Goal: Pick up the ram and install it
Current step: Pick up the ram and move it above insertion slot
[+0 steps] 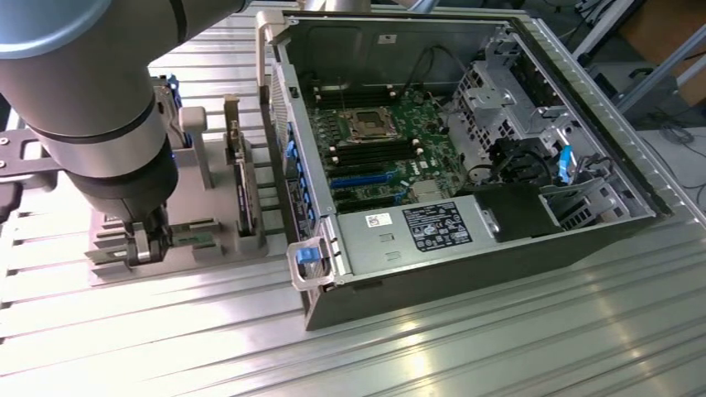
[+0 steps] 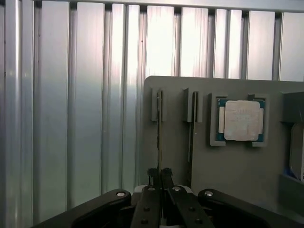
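A ribbed metal table [image 1: 497, 347] of long silver slats fills the scene, bright with glare in places. Beyond its far edge, at the exterior view's right, some metal framing and a bit of floor show. An open computer case [image 1: 601, 227] lies on the table with its green motherboard [image 1: 381, 149] exposed. At the exterior view's left, just beside the case, sits a flat gray holder [image 1: 210, 248], with an expansion card [image 1: 237, 186] standing upright in it.

In the wrist view the holder [image 2: 180, 152] carries 2 thin sticks on edge in parallel slots and a square silver chip [image 2: 241, 120] in a pocket just beside them. The ram [image 2: 159, 133] is the stick farther from the chip. It shows edge-on, as a dark, very narrow line running the length of its slot. The second stick [image 2: 191, 137] stands between it and the chip.

The gripper [image 2: 160, 176] is down on the holder, at the exterior view's near left [image 1: 144, 244]. Its 2 black fingers [image 2: 154, 175] are drawn almost together and pinch the ram near its middle, which sits in its slot.
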Motion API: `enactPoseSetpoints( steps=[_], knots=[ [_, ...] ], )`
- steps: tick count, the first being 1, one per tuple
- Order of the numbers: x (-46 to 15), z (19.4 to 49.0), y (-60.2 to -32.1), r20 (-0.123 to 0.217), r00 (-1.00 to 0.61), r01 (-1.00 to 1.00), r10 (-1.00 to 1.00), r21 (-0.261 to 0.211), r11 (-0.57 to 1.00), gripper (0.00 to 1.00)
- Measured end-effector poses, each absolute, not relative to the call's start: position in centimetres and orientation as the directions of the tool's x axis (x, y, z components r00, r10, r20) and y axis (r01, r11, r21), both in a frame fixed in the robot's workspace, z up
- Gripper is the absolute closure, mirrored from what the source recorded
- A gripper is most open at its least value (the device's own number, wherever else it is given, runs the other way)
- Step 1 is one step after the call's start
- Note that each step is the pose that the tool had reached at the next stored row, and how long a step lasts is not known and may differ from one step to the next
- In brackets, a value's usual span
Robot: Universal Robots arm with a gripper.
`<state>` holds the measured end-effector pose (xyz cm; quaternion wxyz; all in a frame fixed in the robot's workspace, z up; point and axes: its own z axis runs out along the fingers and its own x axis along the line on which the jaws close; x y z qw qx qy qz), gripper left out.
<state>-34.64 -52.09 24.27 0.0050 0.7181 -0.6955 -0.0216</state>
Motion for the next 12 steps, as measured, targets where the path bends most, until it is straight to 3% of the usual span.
enactPoseSetpoints(
  steps=[12],
  knots=[
    [-34.6, 25.6, -52.1, -0.024, 0.032, -0.999, -0.999, 0.037, -0.032, 0.88]
  ],
)
